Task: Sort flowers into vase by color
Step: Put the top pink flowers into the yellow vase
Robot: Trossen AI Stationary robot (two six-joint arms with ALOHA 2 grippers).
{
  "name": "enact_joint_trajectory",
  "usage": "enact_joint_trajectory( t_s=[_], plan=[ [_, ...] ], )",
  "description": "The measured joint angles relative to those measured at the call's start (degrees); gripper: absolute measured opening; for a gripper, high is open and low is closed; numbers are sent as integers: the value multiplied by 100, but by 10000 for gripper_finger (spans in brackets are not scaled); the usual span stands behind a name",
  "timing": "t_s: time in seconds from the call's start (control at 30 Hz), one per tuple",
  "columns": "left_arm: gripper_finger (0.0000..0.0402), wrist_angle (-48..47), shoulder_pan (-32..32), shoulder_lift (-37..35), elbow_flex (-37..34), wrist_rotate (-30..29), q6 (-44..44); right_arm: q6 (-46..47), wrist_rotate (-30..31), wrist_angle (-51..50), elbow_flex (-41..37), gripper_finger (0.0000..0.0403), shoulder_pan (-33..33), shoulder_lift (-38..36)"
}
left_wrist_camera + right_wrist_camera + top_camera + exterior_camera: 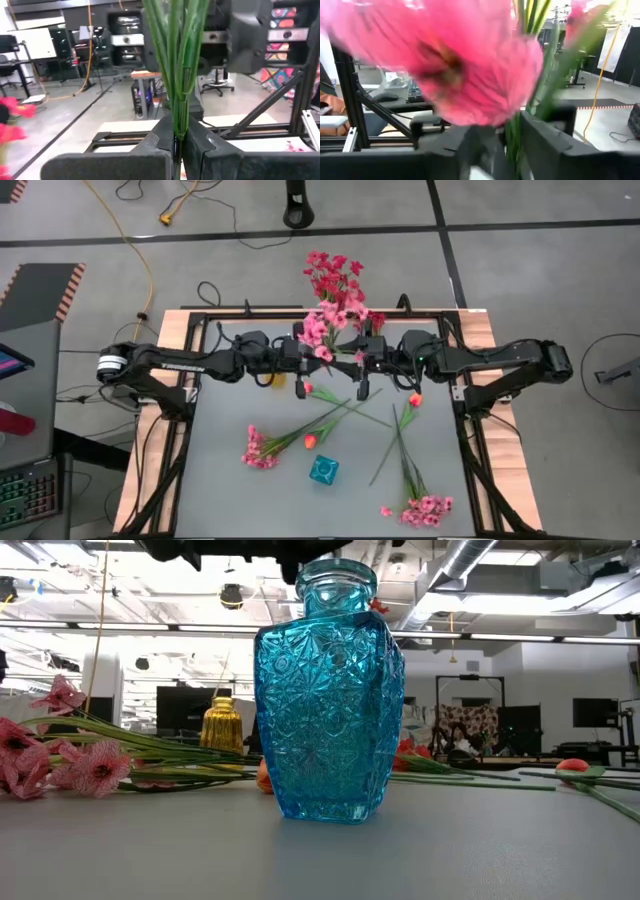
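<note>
Both grippers sit at the far middle of the table, facing each other with a pink spray point(316, 332) between them; the left gripper point(301, 366) is pinched on a bundle of green stems point(176, 65), which run up from between its fingers point(156, 142) in its wrist view, and the right gripper point(512, 145) is opening around the stems, with a pink blossom point(455, 65) filling most of its own view. A dark-red spray point(335, 278) stands just behind the pink one; what it stands in cannot be made out. The step looks like a two-handed hold or handover of the pink spray, so it would go best if one gripper keeps its pinch until the other's hold is sure, and only then lets go. Lift straight up, so the blossoms do not drag through the red spray. The blue vase point(323, 470) stands near the front middle, well apart from both arms, with a narrow neck point(336, 582); the stem ends should be brought together and lowered upright over it. A gold vase point(222, 725) is farther back. Pink sprays point(260, 452) point(428, 509) and orange tulips point(310, 441) point(415, 399) lie loose on the table point(220, 500), still to sort
</note>
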Motion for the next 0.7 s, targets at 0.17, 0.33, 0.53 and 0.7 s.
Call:
enact_joint_trajectory(
  t_s=[0.17, 0.33, 0.53, 0.7],
  plan=[
    [0, -915, 154, -740, -63, -253, 162, 2, 20, -541, -4, 239, -36, -177],
    [0, -1067, 323, -1737, -712, -713, 235, 2, 15, -1123, -9, 249, -50, -288],
    [0, -1103, 456, -3040, -1781, -1306, 162, 4, 15, -1384, -9, 249, -49, -266],
    [0, -1106, 551, -3840, -2462, -1492, -147, 4, 15, -1545, -7, 249, -117, -167]
  ],
)
